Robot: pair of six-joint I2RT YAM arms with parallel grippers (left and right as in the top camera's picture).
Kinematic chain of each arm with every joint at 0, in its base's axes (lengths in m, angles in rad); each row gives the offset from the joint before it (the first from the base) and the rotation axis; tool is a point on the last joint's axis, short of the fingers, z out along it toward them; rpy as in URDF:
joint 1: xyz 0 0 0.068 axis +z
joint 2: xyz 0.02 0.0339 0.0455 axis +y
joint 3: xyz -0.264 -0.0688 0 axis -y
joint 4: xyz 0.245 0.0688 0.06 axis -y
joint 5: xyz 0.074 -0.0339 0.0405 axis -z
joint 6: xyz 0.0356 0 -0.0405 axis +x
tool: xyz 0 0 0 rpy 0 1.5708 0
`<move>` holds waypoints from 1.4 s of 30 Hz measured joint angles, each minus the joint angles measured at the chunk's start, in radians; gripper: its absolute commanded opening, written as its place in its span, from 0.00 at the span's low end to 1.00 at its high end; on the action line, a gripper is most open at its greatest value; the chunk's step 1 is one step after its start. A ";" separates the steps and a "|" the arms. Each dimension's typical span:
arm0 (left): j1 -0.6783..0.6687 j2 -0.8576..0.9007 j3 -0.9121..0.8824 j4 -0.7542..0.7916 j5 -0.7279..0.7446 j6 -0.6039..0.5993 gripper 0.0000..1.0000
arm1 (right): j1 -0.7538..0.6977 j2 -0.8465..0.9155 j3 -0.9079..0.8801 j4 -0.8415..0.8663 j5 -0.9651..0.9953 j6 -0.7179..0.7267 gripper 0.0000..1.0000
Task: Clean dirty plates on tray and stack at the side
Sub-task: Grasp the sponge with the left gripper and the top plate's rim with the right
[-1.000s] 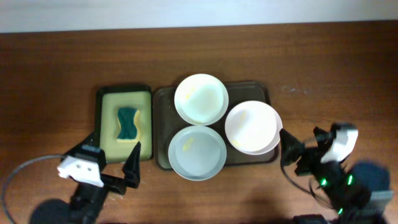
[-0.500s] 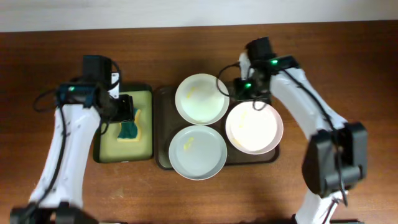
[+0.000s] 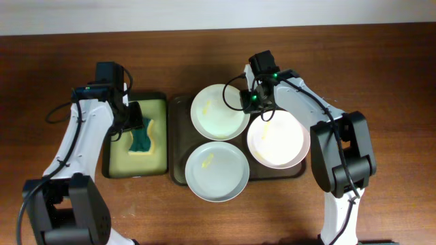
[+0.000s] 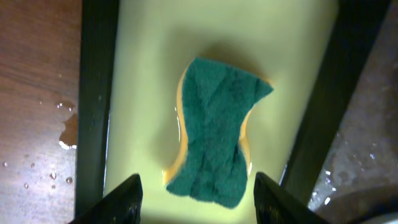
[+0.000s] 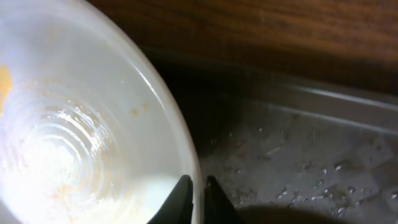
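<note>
Three plates lie on the dark brown tray (image 3: 178,112): a white one (image 3: 219,111) at the back, a pale pinkish one (image 3: 276,139) on the right, and a blue-grey one (image 3: 216,171) in front, each with yellowish smears. My right gripper (image 3: 251,102) is shut on the white plate's right rim. In the right wrist view the fingertips pinch that rim (image 5: 198,193), with the white plate (image 5: 74,137) to the left and the wet tray (image 5: 298,155) to the right. My left gripper (image 4: 198,202) is open, its jaws still above a green and yellow sponge (image 4: 217,143).
The sponge (image 3: 139,136) lies in a smaller black-rimmed tray (image 3: 116,160) with a pale yellow-green inside, left of the brown tray. Water drops (image 4: 65,127) sit on the wooden table beside its rim (image 4: 96,93). Bare table (image 3: 381,82) lies right of the brown tray.
Both arms have reached out from the table's near edge. The right gripper has closed on the white plate's rim. The left gripper has come over the sponge and its jaws have narrowed.
</note>
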 measured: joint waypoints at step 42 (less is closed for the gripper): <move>-0.006 0.004 -0.322 0.358 0.040 -0.022 0.40 | 0.008 0.002 -0.018 -0.036 -0.032 0.117 0.05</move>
